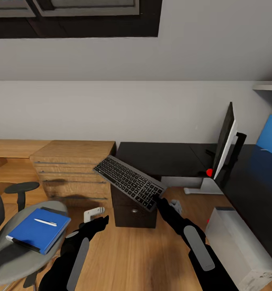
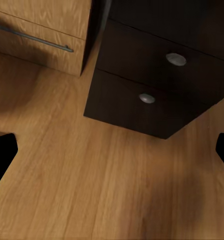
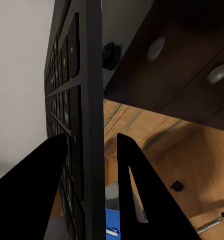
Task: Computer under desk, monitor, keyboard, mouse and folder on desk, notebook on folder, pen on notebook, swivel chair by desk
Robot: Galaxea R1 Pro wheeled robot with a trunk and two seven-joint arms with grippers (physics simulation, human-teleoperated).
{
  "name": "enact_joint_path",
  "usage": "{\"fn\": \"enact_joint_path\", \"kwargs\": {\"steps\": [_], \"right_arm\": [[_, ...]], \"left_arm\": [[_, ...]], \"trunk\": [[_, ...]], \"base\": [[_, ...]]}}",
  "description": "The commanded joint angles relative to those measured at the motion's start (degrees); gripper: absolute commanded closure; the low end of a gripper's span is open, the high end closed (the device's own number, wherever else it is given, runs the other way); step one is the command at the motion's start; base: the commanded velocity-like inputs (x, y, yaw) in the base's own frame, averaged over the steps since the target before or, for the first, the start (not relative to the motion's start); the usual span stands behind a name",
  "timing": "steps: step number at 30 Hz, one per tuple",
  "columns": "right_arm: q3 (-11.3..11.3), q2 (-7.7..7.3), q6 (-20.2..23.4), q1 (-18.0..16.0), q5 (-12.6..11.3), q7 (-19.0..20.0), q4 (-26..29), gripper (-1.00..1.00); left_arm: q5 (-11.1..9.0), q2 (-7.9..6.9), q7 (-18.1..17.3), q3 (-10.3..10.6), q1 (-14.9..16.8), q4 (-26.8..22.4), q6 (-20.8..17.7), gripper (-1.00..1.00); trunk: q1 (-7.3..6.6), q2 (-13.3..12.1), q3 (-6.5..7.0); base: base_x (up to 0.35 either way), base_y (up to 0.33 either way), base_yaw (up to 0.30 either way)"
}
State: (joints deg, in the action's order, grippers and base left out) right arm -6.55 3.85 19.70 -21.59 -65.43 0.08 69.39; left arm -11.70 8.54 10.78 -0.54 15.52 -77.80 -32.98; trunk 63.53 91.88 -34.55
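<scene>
Right tool [image 1: 155, 197]: my fingers are clamped on the keyboard [image 1: 130, 182] at its near corner — the board is carried tilted in the air.
Left tool [image 1: 99, 221]: fingers apart, empty.
Key relation: the desk [image 1: 164, 157] lies just beyond the keyboard; the monitor [image 1: 225, 139] stands to the keyboard's right.
Long axis: slants away from the monitor.
Room: the folder [image 1: 39, 231] and the pen [image 1: 45, 222] lie on the swivel chair [image 1: 19, 250], well left of the keyboard — above a wood floor.

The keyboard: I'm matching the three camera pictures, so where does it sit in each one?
Head view: keyboard, tilted, centre, its near end in the right gripper.
Left wrist view: not in it.
Right wrist view: edge-on between the fingers, keys facing the wall.
Shared landmark: dark drawer unit with round knobs.
</scene>
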Motion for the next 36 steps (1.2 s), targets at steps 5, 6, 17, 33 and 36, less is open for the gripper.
{"fn": "enact_joint_path", "kwargs": {"steps": [5, 6, 17, 33, 36], "right_arm": [[0.14, 0.03, -1.75, -0.03, -0.48, 0.01, 0.04, 1.00], [0.14, 0.10, -2.09, -0.03, -0.42, -0.15, -0.09, 1.00], [0.32, -0.06, -7.26, -0.03, -0.42, -0.02, -0.17, 1.00], [-0.34, 0.50, -36.94, -0.03, -1.20, -1.53, -9.64, 1.00], [-0.10, 2.46, -38.12, -0.06, -6.71, -1.57, -10.86, 1.00]], "left_arm": [[-0.69, 0.02, 0.37, -0.08, 0.03, -0.07, -0.24, -1.00], [-0.69, -0.01, 0.38, -0.08, 0.03, -0.07, -0.24, -1.00], [-0.69, 0.00, 0.38, -0.08, 0.03, -0.07, -0.24, -1.00], [-0.67, 0.07, 0.38, 0.04, 0.03, -0.07, -0.25, -1.00], [-0.69, 0.13, 0.34, 0.12, 0.03, -0.07, -0.25, -1.00]], "trunk": [[0.03, 0.03, -0.06], [0.03, 0.03, -0.06], [0.03, 0.03, -0.06], [0.03, 0.03, -0.06], [0.03, 0.03, -0.06]], "base": [[0.318, 0.155, 0.000], [0.267, 0.236, 0.000], [0.247, 0.141, 0.000], [0.029, 0.004, 0.000], [0.269, 0.000, 0.000]]}}
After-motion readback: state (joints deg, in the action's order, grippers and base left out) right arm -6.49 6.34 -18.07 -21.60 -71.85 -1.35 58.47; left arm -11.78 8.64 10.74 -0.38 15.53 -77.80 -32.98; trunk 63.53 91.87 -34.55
